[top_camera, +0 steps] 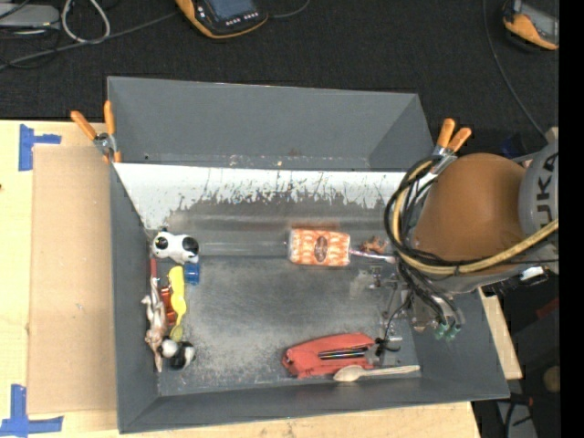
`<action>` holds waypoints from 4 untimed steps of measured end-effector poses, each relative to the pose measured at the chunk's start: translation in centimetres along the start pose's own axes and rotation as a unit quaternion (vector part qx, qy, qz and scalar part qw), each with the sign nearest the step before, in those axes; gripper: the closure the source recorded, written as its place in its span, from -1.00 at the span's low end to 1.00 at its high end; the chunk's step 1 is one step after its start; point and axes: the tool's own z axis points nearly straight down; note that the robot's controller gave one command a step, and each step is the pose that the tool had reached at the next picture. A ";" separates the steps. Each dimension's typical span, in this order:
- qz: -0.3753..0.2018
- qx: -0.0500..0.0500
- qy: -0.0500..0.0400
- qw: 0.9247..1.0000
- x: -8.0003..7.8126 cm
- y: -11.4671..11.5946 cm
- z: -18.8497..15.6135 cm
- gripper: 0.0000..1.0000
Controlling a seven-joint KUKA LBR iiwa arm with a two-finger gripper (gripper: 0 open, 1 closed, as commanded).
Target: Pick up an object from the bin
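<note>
Grey metal bin (274, 144), seen from above and somewhat to one side. The arm enters from the right; its wrist carries a rounded orange-brown cover (470, 210), with a bundle of dark and yellow cables (401, 222) looped round the cover's left side.

The gripper (387, 338) hangs below the cover, low in the bin's near right corner. Its tip stands just at the right end of a flat red tool-like object (324, 354) that lies lengthwise along the near wall. Whether the gripper touches this object cannot be told. Nor can it be told whether the gripper is released or clenched: its lower part is dark, thin and partly hidden among the cables. Nothing can be seen held in it.

A pale wooden spoon (370, 370) lies just beside the red object on its near side, bowl to the left and handle running right, under the gripper. An orange patterned packet (319, 246) lies near the far wall at mid-bin, well apart from the red object, with bare floor between the two.

Along the left wall lies a narrow heap (164, 322) of small things. At its far end is a black-and-white toy figure (175, 245), and beside that a small blue piece (192, 273). A yellow strip (177, 295) runs down the middle of the heap, and a black-and-white ball (181, 356) lies at the near end. The heap is well apart from the gripper.
</note>
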 end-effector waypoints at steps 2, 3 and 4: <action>-0.020 0.000 -0.004 1.000 0.8 3.5 10.1 -1.00; -0.025 0.000 -0.006 1.000 0.9 4.3 7.8 -1.00; -0.021 0.000 -0.010 1.000 0.5 4.0 10.5 -1.00</action>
